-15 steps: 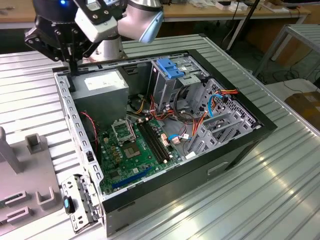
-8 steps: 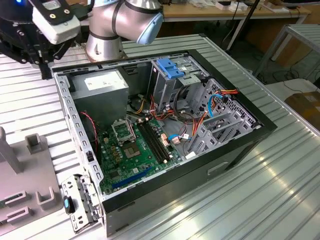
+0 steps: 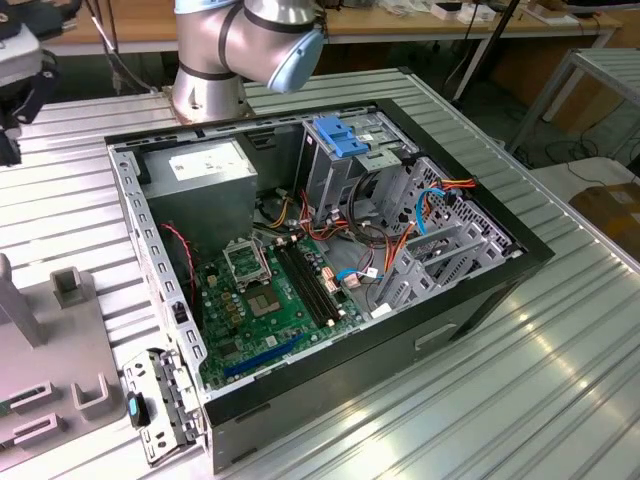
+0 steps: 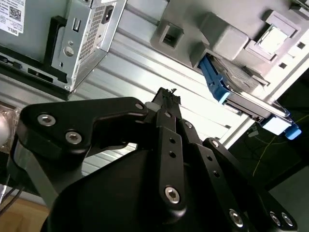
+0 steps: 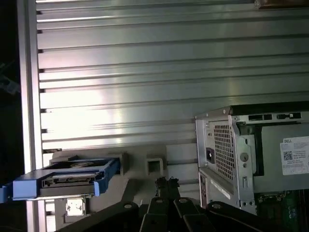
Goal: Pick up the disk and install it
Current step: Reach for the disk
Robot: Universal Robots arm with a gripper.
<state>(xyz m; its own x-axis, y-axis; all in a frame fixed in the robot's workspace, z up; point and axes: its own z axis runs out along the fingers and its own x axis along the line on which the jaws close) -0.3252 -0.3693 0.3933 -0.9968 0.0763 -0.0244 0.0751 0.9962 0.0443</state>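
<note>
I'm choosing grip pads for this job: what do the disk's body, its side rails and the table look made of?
The disk body looks like bare grey metal, dull with a faint sheen on its flat face. Its rails look like moulded plastic, evenly bright blue and matte. The table is probably aluminium, with straight ribbed slats and a brushed silver surface throwing broad glare.

Bright glare on ribbed table (image 5: pixel 87 106), dark edges

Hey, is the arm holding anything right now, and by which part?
Nothing. The tool is closed on nothing, and the disk lies apart on a grey stand.
</note>
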